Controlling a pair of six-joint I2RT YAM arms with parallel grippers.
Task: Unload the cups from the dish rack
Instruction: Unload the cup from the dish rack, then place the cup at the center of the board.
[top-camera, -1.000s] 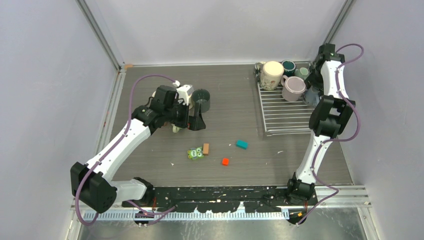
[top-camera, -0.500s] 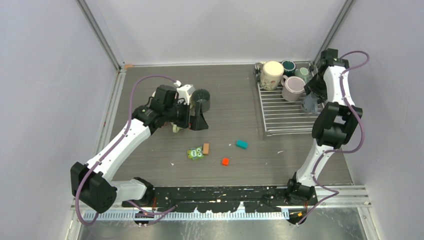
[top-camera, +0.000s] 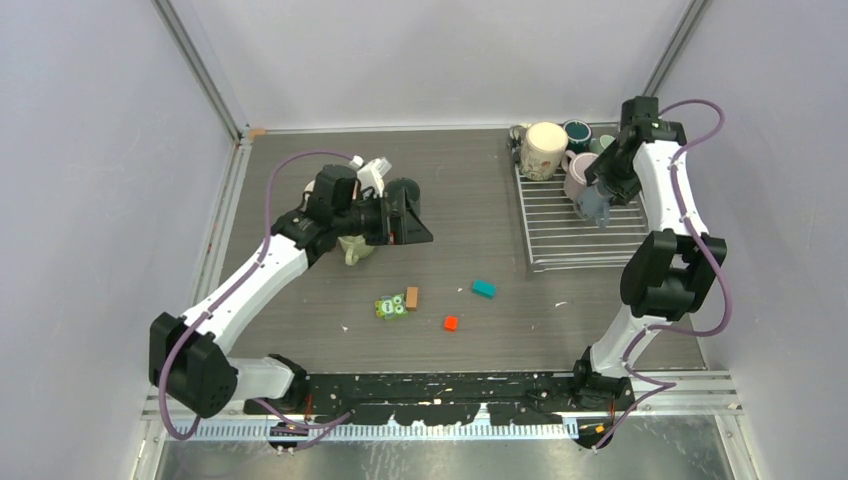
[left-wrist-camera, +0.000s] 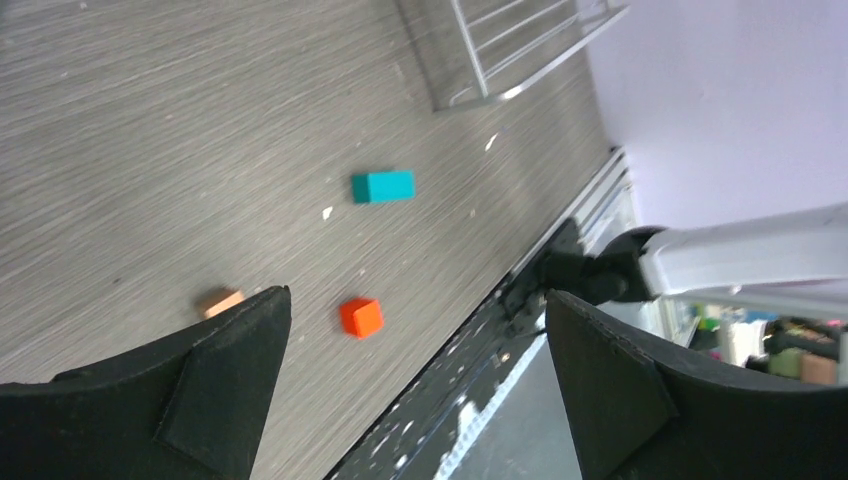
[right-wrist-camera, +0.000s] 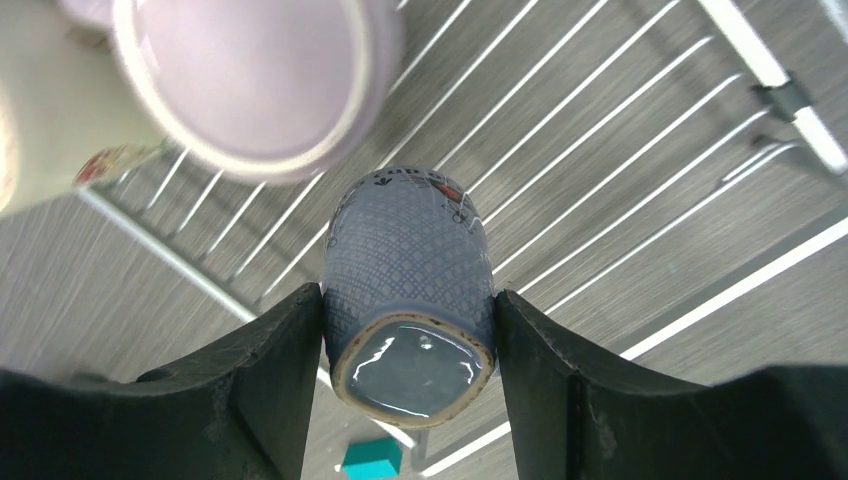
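The right gripper (right-wrist-camera: 408, 335) gripped a blue-grey mug (right-wrist-camera: 405, 250) above the dish rack (top-camera: 575, 235) at the far right, just beside the mauve mug (right-wrist-camera: 240, 70). This looked like the carry-out step. Next the mug probably needed swinging left and handing to the left gripper. The left gripper (left-wrist-camera: 412, 310) gaped empty.

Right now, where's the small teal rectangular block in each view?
Top external: small teal rectangular block centre-right, off the silver wire dish rack's near-left corner.
Left wrist: block upper middle, below the rack's corner.
Right wrist: block at bottom edge, under the gripped blue-grey ceramic mug.
Shared landmark: the rack.
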